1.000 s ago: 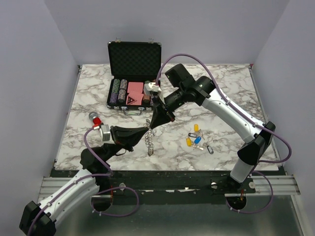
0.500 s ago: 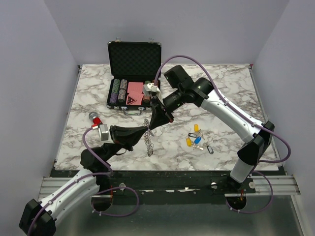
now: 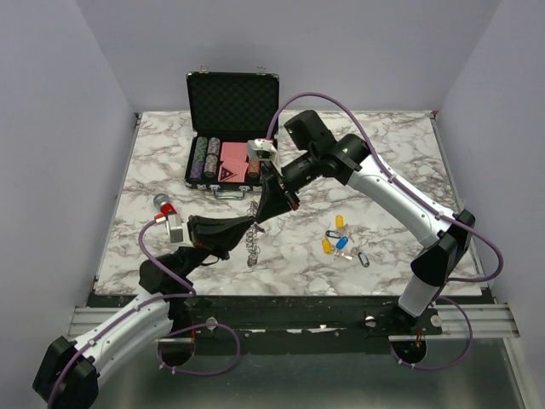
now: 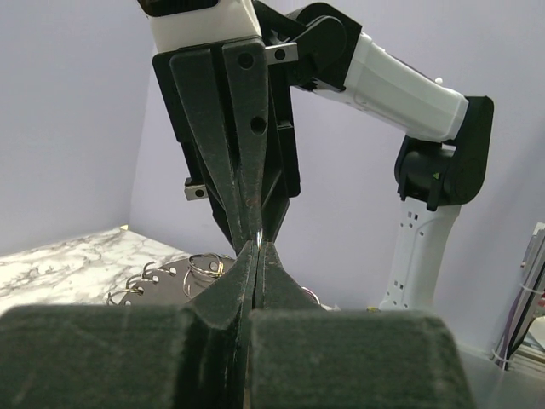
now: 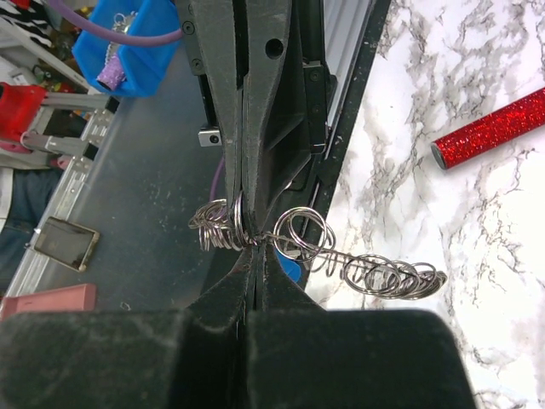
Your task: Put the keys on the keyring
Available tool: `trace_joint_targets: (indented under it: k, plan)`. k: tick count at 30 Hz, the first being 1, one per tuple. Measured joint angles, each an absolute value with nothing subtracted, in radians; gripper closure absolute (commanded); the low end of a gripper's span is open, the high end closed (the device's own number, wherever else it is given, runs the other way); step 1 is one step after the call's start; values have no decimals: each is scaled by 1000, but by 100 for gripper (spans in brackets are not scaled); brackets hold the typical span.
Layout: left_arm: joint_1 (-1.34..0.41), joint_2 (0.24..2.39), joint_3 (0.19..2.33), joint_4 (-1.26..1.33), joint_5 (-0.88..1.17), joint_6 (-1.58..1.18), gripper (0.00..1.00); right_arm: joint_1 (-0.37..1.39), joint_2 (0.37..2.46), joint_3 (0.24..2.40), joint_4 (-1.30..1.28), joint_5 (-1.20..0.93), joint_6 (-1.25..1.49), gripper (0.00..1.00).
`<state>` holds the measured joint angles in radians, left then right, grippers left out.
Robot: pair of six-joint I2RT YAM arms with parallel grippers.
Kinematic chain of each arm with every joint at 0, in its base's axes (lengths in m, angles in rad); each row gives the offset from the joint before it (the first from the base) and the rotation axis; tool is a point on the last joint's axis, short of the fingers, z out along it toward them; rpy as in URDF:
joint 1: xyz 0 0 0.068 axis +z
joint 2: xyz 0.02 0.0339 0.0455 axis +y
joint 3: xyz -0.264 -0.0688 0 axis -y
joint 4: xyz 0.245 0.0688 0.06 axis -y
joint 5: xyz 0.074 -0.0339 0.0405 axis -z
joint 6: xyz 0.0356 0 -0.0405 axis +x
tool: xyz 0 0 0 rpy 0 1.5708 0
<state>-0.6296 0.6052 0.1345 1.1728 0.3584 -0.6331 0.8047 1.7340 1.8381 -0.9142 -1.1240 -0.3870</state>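
Observation:
The keyring (image 3: 252, 242), a silvery wire strung with several small metal rings, hangs above the marble table between both grippers. My left gripper (image 3: 254, 221) and my right gripper (image 3: 261, 216) meet tip to tip, and each is shut on the keyring's wire. In the right wrist view the keyring (image 5: 375, 273) trails to the right of my shut right gripper (image 5: 255, 249), with a bunch of rings on its left. The left wrist view shows my left gripper (image 4: 256, 247) shut and a few of the keyring's rings (image 4: 204, 266) behind it. The keys (image 3: 338, 240), with yellow and blue heads, lie on the table to the right.
An open black case (image 3: 232, 128) with poker chips and a red card box stands at the back. A red glittery tube (image 3: 162, 205) lies at the left, seen also in the right wrist view (image 5: 494, 128). Small black loops (image 3: 364, 259) lie beside the keys.
Both grippers, still pinched together, have risen slightly. The hanging end of the keyring has swung left.

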Motion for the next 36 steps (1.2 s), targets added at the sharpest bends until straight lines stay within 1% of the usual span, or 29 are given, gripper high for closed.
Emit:
trace_joint_targets:
  k: [4,6,17,24,29,36]
  plan:
    - [-630,607,134,1189,358,-641,100,805,1736,1838,-896,-1139,-356,79]
    - [-630,607,134,1200,358,-645,100,805,1738,1838,-884,-1140,-345,76]
    - [-630,648,120,1281,357,-690,100,802,1743,1839,-861,-1141,-326,77]
    - [-629,606,102,1265,355,-689,100,748,1742,1860,-907,-1151,-389,59]
    - [-627,556,102,1222,357,-677,100,725,1729,1861,-953,-1171,-455,57]
    - [-623,557,102,1187,382,-673,100,733,1728,1863,-1000,-1223,-511,54]
